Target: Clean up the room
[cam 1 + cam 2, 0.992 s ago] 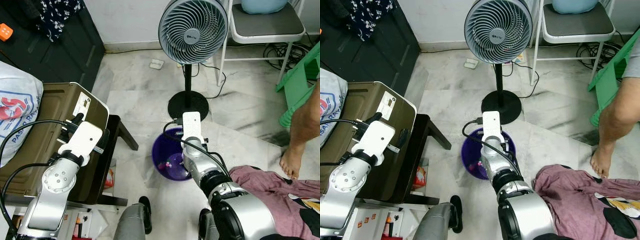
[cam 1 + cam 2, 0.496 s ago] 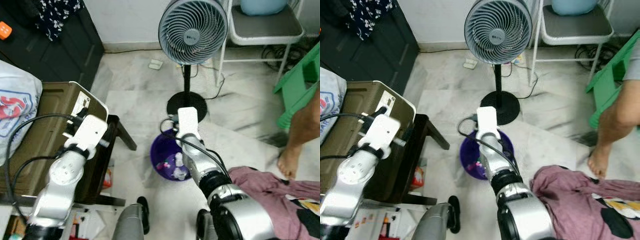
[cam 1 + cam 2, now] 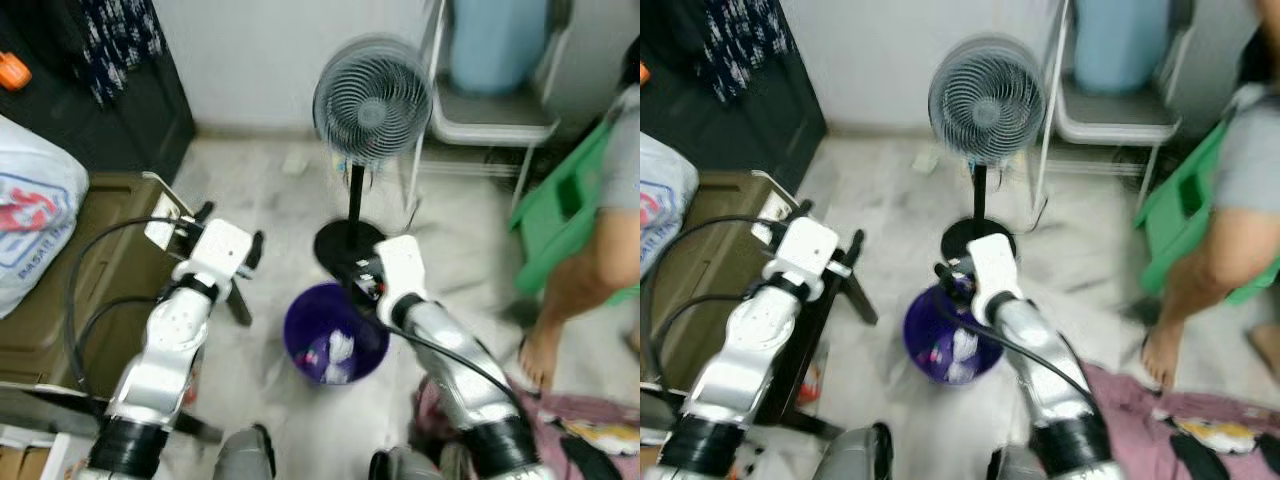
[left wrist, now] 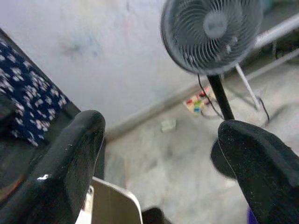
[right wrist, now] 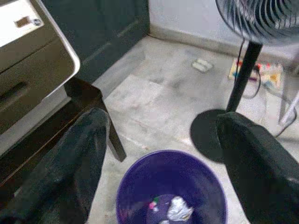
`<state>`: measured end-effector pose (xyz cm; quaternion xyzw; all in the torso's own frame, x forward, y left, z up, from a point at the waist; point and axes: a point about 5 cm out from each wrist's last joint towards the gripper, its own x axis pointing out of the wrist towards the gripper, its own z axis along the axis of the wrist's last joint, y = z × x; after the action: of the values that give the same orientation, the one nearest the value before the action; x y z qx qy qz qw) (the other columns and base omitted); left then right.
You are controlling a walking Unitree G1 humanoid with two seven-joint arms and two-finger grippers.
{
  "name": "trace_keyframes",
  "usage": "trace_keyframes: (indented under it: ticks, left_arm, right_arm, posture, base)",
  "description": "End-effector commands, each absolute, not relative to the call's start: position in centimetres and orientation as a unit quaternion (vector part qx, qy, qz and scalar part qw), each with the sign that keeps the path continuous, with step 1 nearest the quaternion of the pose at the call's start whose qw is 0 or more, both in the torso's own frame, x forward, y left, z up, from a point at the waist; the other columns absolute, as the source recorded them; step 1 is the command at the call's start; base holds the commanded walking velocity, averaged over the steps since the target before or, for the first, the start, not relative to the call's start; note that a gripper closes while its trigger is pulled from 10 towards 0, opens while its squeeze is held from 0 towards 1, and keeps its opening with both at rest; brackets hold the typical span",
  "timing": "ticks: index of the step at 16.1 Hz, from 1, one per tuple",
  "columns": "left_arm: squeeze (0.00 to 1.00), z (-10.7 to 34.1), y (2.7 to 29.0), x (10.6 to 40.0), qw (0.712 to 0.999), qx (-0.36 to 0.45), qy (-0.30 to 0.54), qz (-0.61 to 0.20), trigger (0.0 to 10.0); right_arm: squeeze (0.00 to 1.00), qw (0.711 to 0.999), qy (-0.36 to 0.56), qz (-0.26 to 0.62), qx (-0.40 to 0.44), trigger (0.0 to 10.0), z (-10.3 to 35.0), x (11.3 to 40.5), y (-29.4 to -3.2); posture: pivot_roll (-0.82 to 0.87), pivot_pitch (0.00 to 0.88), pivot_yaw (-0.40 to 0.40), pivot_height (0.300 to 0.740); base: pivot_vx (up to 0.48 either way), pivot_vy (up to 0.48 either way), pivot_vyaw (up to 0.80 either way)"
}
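The right gripper (image 5: 159,154) hangs with its jaws spread and empty well above the purple bin (image 3: 335,335), which stands on the floor at the foot of the fan (image 3: 371,100) and holds a few scraps of crumpled rubbish (image 5: 176,209). The left gripper (image 4: 159,158), jaws also spread and empty, is raised beside the brown suitcase (image 3: 60,270), well apart from the bin. So the right arm is nearer, with the bin straight below and slightly ahead of it; the pink garment (image 3: 1140,420) lies on the floor to its right.
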<state>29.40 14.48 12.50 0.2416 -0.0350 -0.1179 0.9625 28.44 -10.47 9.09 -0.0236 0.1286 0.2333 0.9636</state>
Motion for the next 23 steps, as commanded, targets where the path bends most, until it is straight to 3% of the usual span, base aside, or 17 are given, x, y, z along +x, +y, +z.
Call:
trace_keyframes:
  ticks: [1,4,7,13,14,17,23]
  left_arm:
    - [0.00,12.6,14.5,29.9,0.962,0.245,-0.044,-0.111,10.0]
    - [0.00,13.0,14.4,30.3,0.967,0.225,-0.062,-0.105,10.0]
    - [0.00,13.3,13.4,28.7,0.979,0.130,-0.076,-0.140,10.0]
    - [0.00,12.8,16.8,27.3,0.995,0.083,-0.061,-0.017,10.0]
    - [0.00,12.1,16.8,26.7,0.995,0.089,-0.048,-0.010,10.0]
    - [0.00,11.3,16.5,25.9,0.995,0.088,-0.041,0.000,10.0]
    - [0.00,10.1,16.3,24.9,0.997,0.065,-0.024,0.043,10.0]
  right_arm:
    - [1.00,0.961,0.131,0.242,-0.018,10.0,9.4,28.0,-11.5]
    - [1.00,0.960,0.141,0.240,-0.016,10.0,9.2,26.9,-13.2]
    - [1.00,0.972,0.107,0.208,-0.026,10.0,9.4,27.2,-14.2]
    - [1.00,0.985,0.058,0.165,-0.009,10.0,10.3,29.4,-13.8]
    - [0.00,0.986,0.060,0.152,-0.006,10.0,10.1,30.5,-13.7]
    - [0.00,0.988,0.059,0.145,0.002,10.0,10.1,31.7,-12.9]
    - [0.00,0.983,0.052,0.177,0.015,10.0,9.9,32.3,-9.6]
  posture:
    - [-0.03,0.000,0.025,0.740]
    - [-0.05,0.000,0.010,0.740]
    - [-0.05,0.000,0.005,0.740]
    - [-0.01,0.000,-0.016,0.740]
    - [-0.01,0.000,-0.021,0.740]
    - [0.00,0.000,-0.020,0.740]
    - [0.03,0.000,-0.045,0.740]
  base:
    - [0.000,0.000,0.00]
    - [0.000,0.000,0.00]
    - [0.000,0.000,0.00]
    - [0.000,0.000,0.00]
    - [0.000,0.000,0.00]
    - [0.000,0.000,0.00]
    - [0.000,0.000,0.80]
